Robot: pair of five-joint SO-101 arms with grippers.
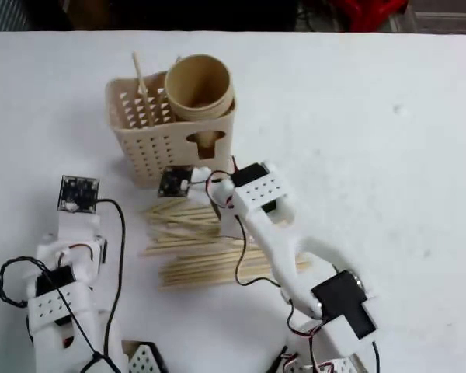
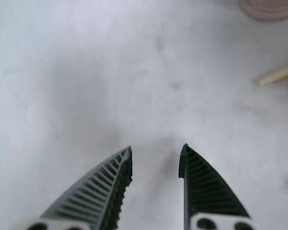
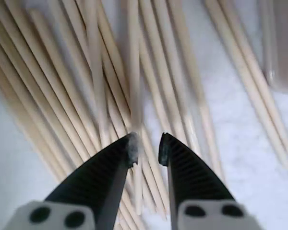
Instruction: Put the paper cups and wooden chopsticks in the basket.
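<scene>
My left claw is released, its two jaws spread wide over a bare stretch of white tabletop. In the high view my left arm sits at the near left, well apart from the basket, with the tips of a few chopsticks just off to one side of it.

My right arm stretches across the loose pile of wooden chopsticks, which lies flat on the tabletop just in front of the basket. My right claw is down low over that pile, with its jaws parted by a narrow gap. One chopstick runs into that gap and lies against one finger. Space shows between it and the other finger, so nothing is clenched.

The cream perforated basket stands upright on the tabletop beyond the pile. The stacked paper cups sit in it with their mouths up, on the side nearer my right arm. A single chopstick stands in the other side, leaning slightly and poking up above the rim.
</scene>
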